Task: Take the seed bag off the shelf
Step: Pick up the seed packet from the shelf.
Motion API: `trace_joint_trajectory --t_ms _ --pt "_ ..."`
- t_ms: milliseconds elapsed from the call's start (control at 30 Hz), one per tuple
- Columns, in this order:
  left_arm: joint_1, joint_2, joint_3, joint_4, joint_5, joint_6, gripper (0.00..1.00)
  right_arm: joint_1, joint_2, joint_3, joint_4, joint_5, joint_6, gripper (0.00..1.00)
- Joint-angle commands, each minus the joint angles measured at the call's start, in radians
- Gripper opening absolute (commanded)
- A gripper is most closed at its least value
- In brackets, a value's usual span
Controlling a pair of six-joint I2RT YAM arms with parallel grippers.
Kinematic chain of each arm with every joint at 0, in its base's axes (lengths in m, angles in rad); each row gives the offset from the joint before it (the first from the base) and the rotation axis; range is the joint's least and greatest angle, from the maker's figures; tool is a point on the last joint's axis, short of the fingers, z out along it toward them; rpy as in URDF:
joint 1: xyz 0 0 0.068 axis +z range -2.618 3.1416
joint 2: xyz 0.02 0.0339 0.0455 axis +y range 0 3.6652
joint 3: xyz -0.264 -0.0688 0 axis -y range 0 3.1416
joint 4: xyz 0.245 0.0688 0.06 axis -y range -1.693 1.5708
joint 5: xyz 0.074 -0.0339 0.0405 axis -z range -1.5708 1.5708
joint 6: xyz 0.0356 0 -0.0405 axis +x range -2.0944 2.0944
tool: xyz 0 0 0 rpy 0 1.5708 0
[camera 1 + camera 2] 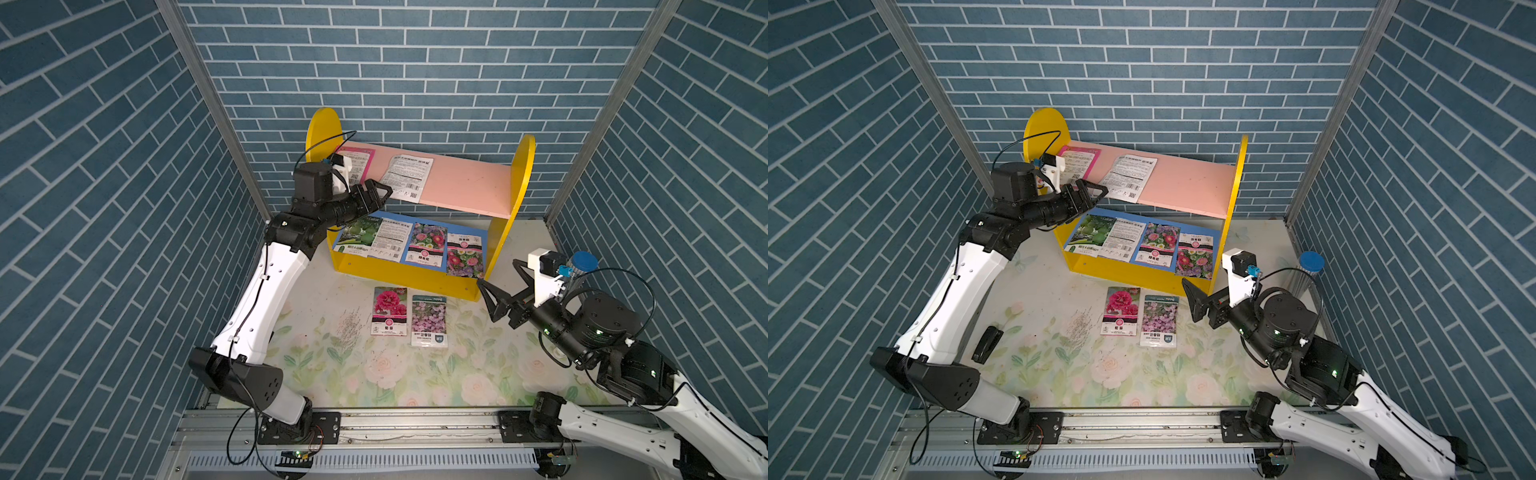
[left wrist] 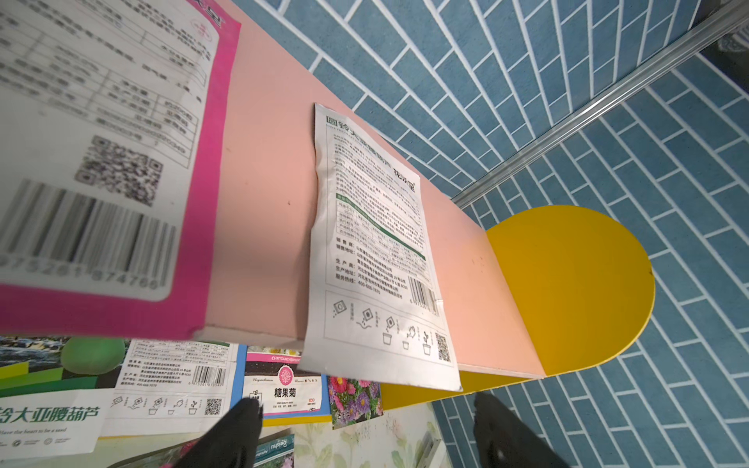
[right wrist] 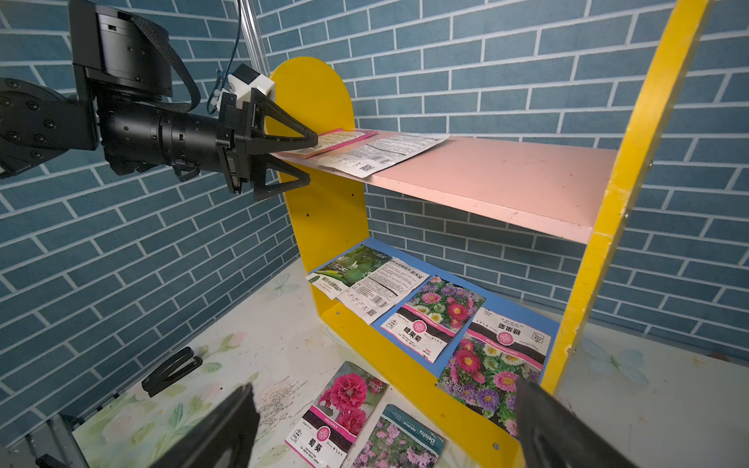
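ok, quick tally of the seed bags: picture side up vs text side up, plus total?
Picture side up: 5 (gourd bag, mixed-flower bags, hollyhock bag, purple-flower bag)
Text side up: 3 (pink-edged bag, upper white bag, lower white bag)
Total: 8

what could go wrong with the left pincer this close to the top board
1. The left pincer is open at the front edge of the pink board, one jaw higher, one lower; closing may clamp the board with the upper white bag and drag the shelf.
2. The white bag overhangs that edge; a brush could knock it off.
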Motion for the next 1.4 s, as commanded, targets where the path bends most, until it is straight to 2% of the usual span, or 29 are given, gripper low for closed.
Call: trace_joint_trajectory --t_ms 0,200,400,467,667,833,1133,1233,1367 --pt "0.009 0.029 0.025 0.034 0.037 -0.007 0.84 0.001 0.005 0.024 0.005 0.011 -0.006 1.00" --pt "0.011 0.064 0.058 0.041 0.054 -0.018 0.78 0.001 0.000 0.026 0.004 0.016 -0.007 1.00" --pt "0.011 0.093 0.092 0.043 0.063 -0.026 0.66 0.002 -0.010 0.020 -0.002 0.028 -0.007 1.00" --pt "0.011 0.097 0.098 0.046 0.071 -0.030 0.59 0.002 -0.011 0.018 -0.003 0.026 -0.005 1.00" --pt "0.014 0.099 0.111 0.040 0.069 -0.028 0.52 0.001 -0.012 0.013 -0.001 0.029 -0.003 1.00" --pt "0.017 0.109 0.125 0.036 0.078 -0.028 0.39 0.002 -0.015 0.008 0.000 0.028 -0.001 1.00" --pt "0.017 0.089 0.120 0.028 0.087 -0.026 0.26 0.001 -0.028 -0.008 0.002 0.030 0.003 1.00" --pt "0.017 0.072 0.098 0.038 0.089 -0.025 0.18 0.001 -0.025 -0.012 0.007 0.029 0.005 1.00" --pt "0.017 0.042 0.068 0.070 0.099 -0.016 0.00 0.002 -0.021 -0.021 0.033 0.008 0.020 1.00"
